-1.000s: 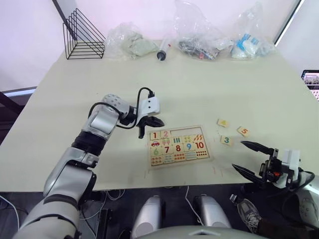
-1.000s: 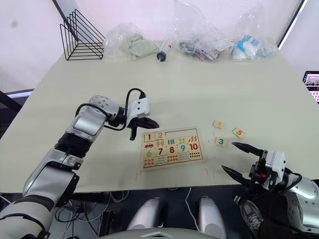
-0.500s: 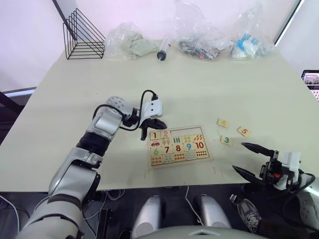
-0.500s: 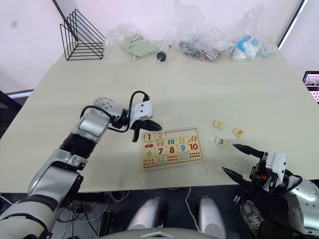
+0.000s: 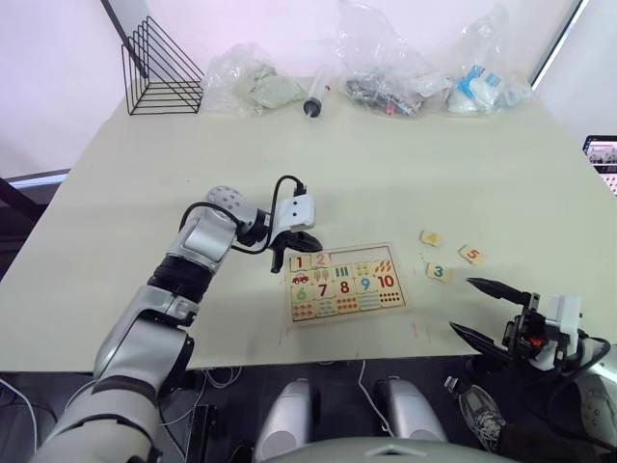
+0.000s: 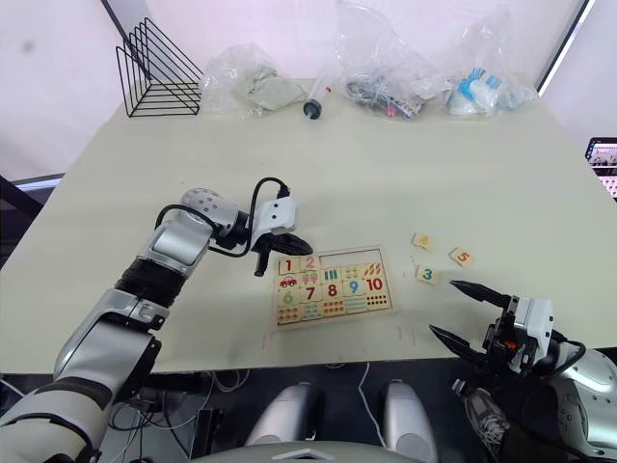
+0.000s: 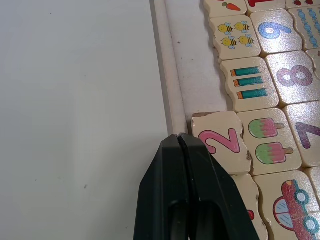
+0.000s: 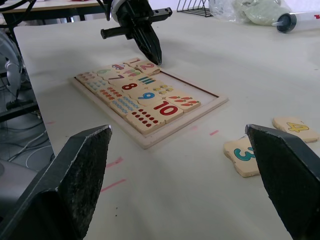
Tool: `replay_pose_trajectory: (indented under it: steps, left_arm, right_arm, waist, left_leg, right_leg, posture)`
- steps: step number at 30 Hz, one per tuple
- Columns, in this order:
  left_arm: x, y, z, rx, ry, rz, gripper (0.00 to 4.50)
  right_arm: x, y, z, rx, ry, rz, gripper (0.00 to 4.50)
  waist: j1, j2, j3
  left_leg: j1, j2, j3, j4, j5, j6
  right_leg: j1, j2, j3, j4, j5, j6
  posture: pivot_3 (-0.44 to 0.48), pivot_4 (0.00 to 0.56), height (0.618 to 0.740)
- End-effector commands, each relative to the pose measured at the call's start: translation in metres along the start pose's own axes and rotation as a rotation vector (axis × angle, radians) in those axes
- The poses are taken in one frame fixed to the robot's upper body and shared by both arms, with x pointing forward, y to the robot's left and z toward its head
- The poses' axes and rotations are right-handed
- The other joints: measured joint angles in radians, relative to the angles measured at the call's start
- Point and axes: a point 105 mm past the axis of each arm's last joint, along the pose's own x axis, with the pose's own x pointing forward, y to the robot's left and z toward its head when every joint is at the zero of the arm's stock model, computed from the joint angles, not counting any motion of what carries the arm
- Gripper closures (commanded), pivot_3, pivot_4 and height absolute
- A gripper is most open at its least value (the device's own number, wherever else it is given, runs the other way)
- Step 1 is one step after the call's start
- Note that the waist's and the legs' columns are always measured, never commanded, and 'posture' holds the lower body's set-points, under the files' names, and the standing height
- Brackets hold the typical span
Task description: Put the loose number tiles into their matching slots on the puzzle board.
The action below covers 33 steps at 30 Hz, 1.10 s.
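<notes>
The puzzle board lies near the table's front, its lower rows full of tiles. In its far row the 1 and 2 tiles are seated, and the other matching slots are bare wood. My left gripper is shut and holds nothing. Its tip rests at the board's far left corner, against the 2 tile's edge. Loose tiles 4, 5 and 3 lie right of the board. Nearer than those tiles, at the table's front right edge, my right gripper hangs open and holds nothing.
A black wire rack stands at the far left corner. Several clear plastic bags and a syringe line the far edge. Wide bare tabletop lies between them and the board.
My left gripper edged a little right, up to the board's corner. The right gripper stayed essentially in place. The tiles have not moved.
</notes>
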Motion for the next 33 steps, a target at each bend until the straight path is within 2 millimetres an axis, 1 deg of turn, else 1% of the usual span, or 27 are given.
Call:
replay_pose_trajectory:
  steps: [1,16,22,27,33]
  left_arm:
    - [-0.001,0.000,0.005,0.041,-0.004,0.002,4.47]
    - [-0.001,-0.004,0.003,0.040,0.000,-0.019,4.47]
    - [-0.003,0.001,0.003,0.038,-0.007,0.006,4.47]
    - [-0.009,0.002,0.007,0.011,-0.069,0.035,4.47]
    - [-0.027,-0.001,0.003,-0.069,-0.166,0.105,4.47]
  right_arm:
    - [-0.001,-0.001,0.011,-0.049,-0.018,0.007,0.00]
    - [-0.001,-0.001,0.011,-0.047,-0.015,0.011,0.00]
    - [-0.001,-0.001,0.011,-0.046,-0.015,0.010,0.00]
    - [-0.002,-0.001,0.010,-0.044,-0.015,0.010,0.00]
    - [-0.003,-0.003,0.011,-0.040,-0.011,0.013,0.00]
  waist:
    - [0.000,0.000,0.000]
    - [0.000,0.000,0.000]
    - [0.000,0.000,0.000]
    - [-0.001,0.000,0.000]
    - [-0.002,0.000,0.000]
  left_leg:
    - [0.000,0.000,0.000,0.000,0.000,0.000]
    - [0.000,0.000,0.000,0.000,0.000,0.000]
    - [0.000,0.000,0.000,0.000,0.000,0.000]
    - [0.000,0.000,0.000,0.000,0.000,0.000]
    - [0.000,0.000,-0.002,0.000,0.000,0.000]
  right_leg:
    - [0.000,0.000,0.000,0.000,0.000,0.000]
    - [0.000,0.000,0.000,0.000,0.000,0.000]
    - [0.000,0.000,0.000,0.000,0.000,0.000]
    - [0.000,0.000,0.000,0.000,0.000,0.000]
    - [0.000,0.000,0.000,0.000,0.000,0.000]
  posture:
    - [0.000,0.150,0.740]
    - [0.000,0.150,0.740]
    - [0.000,0.150,0.740]
    - [0.000,0.150,0.740]
    - [0.000,0.150,0.740]
